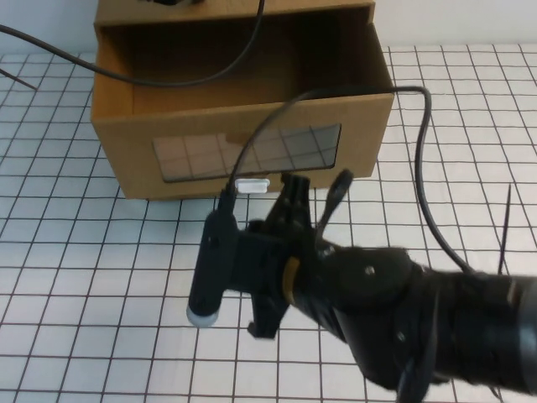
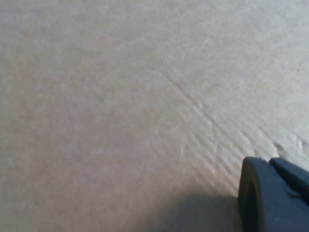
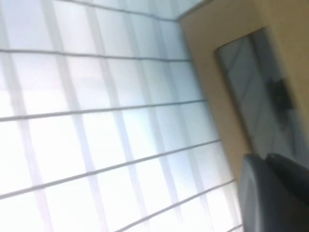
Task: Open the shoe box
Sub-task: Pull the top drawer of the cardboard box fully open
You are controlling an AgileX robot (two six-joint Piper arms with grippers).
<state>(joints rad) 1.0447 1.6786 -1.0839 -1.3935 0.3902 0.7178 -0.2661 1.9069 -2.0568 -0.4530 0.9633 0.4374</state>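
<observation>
Right hand (image 1: 294, 181) shut; left (image 2: 271, 194) by box (image 1: 126, 155)

Shoe boxes: I counted one shoe box (image 1: 126, 151), brown cardboard.
Windows: one window (image 1: 247, 153), in the box's front wall.
White tabs: one white tab (image 1: 252, 185), just under that window.
Grippers: two, both mine. My right gripper (image 1: 295, 186) was pinched closed just in front of the box, near the tab. My left gripper (image 2: 273, 195) was close against bare cardboard.
Thick black cables: two, one cable (image 1: 168, 82) across the box and one looping cable (image 1: 424, 168) beside it.
Tables: one gridded table (image 1: 67, 252).
</observation>
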